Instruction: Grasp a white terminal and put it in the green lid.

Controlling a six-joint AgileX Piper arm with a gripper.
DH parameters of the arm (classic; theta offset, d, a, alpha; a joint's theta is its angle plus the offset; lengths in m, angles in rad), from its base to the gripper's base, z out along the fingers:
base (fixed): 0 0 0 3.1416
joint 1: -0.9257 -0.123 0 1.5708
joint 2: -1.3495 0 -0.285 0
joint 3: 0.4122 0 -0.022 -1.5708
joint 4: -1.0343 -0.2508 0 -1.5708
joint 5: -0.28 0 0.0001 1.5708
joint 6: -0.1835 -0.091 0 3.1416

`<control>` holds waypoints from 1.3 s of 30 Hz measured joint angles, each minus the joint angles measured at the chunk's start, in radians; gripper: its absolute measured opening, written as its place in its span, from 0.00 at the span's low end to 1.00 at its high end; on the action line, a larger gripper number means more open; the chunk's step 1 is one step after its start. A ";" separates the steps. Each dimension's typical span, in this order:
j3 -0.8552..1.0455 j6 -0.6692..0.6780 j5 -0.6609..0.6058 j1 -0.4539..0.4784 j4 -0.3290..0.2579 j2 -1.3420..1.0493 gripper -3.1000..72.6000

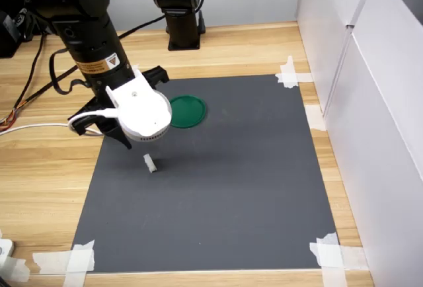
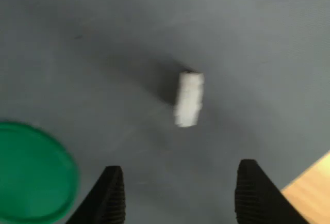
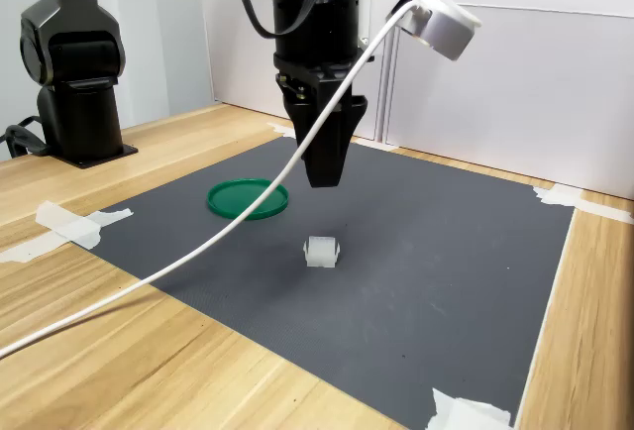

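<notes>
One white terminal lies free on the mat, near its edge at the first exterior view's left.
Gripper hovers above, jaws spread, empty; green lid partly cropped in the wrist view, which is blurred.

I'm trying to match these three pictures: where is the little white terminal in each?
First exterior view: white terminal on the grey mat, left of centre.
Wrist view: mid-picture, beyond the open tool.
Second exterior view: centre, below the tool.
Shared landmark: green lid nearby.

white terminal, dark-green lid, grey mat, black ribbed pincer
</notes>
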 joint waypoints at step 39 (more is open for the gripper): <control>0.022 0.079 0.046 0.000 -0.024 0.083 0.75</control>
